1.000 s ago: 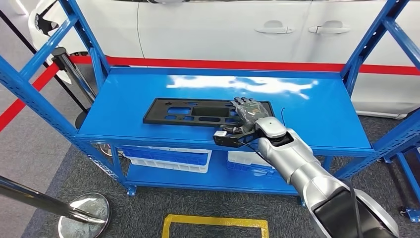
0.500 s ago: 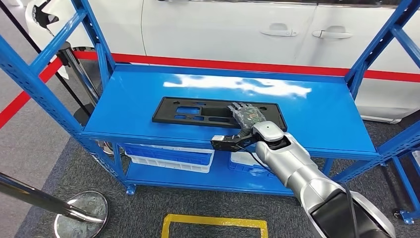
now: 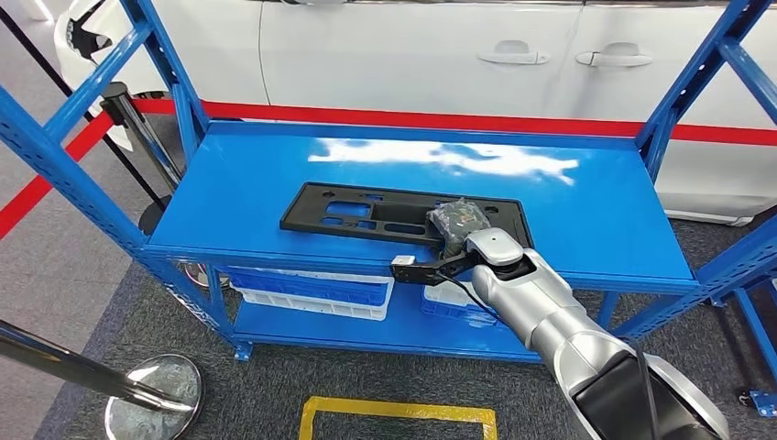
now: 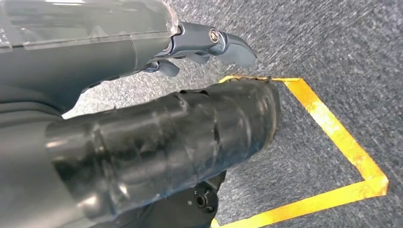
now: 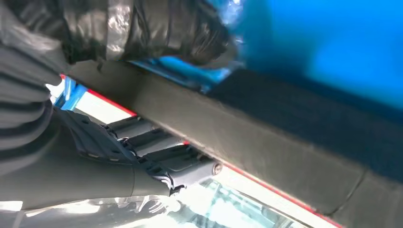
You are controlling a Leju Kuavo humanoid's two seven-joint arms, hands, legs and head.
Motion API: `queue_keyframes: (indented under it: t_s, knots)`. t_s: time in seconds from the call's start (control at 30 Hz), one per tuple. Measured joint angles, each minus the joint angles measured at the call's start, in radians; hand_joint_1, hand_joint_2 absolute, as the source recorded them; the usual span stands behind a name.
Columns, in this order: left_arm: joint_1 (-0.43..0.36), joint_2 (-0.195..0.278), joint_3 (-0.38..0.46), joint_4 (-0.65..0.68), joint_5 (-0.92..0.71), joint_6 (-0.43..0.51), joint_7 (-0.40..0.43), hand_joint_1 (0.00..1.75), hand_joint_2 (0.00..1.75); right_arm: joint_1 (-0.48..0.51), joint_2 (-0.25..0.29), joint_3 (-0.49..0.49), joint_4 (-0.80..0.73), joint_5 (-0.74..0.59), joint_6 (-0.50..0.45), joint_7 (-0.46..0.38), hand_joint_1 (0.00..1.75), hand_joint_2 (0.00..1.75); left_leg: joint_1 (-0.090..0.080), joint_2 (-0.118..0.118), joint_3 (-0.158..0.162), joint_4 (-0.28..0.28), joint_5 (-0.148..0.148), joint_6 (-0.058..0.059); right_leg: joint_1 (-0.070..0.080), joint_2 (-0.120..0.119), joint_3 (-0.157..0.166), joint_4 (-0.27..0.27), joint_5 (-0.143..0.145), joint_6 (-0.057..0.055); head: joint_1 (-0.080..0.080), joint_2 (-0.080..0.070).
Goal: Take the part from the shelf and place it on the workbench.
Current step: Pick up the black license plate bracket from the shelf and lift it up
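Gripping the black part (image 3: 403,214) at its end nearer the right upright of the blue shelf (image 3: 586,211), our right hand (image 3: 458,223) has its fingers curled over the part's near edge. In the right wrist view the thumb (image 5: 142,28) lies on one face of the part's dark edge (image 5: 247,142) and the fingers (image 5: 157,152) on the other, so we log the hand as clamped on it. The part lies flat on the shelf's top deck, near the front lip and about midway along it. Our left hand (image 4: 209,45) hangs over grey carpet beside a yellow taped floor outline (image 4: 342,142); its fingers are partly bent and hold nothing. A white car (image 3: 440,55) stands behind the shelf.
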Motion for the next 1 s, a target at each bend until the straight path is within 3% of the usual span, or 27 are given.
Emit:
queue_keyframes:
  t_s: [0.8,0.93,1.0]
  knots:
    - [0.0,-0.005,0.0,0.0,-0.006,-0.004,0.002,0.0,0.0,-0.02,0.012,0.017,-0.003,0.024,-0.049,0.02,1.75,1.75,-0.001,0.0,0.002,-0.003,0.001,-0.005,0.004,0.0,0.002,-0.001,0.001,-0.004,0.0,0.0]
    - [0.0,-0.006,0.001,0.0,-0.005,-0.004,-0.002,0.0,1.75,-0.051,0.016,0.024,-0.071,0.057,-0.066,0.056,1.75,1.75,-0.001,0.0,0.0,-0.003,0.002,-0.005,0.004,0.0,0.0,-0.001,0.002,-0.004,0.0,0.0]
    - [0.001,-0.007,0.004,0.0,-0.001,-0.006,-0.014,0.0,1.75,-0.084,0.015,0.029,-0.156,0.08,-0.029,0.085,1.75,1.75,-0.001,0.001,-0.001,-0.003,0.002,-0.006,0.004,0.001,-0.002,-0.001,0.002,-0.005,0.0,0.0]
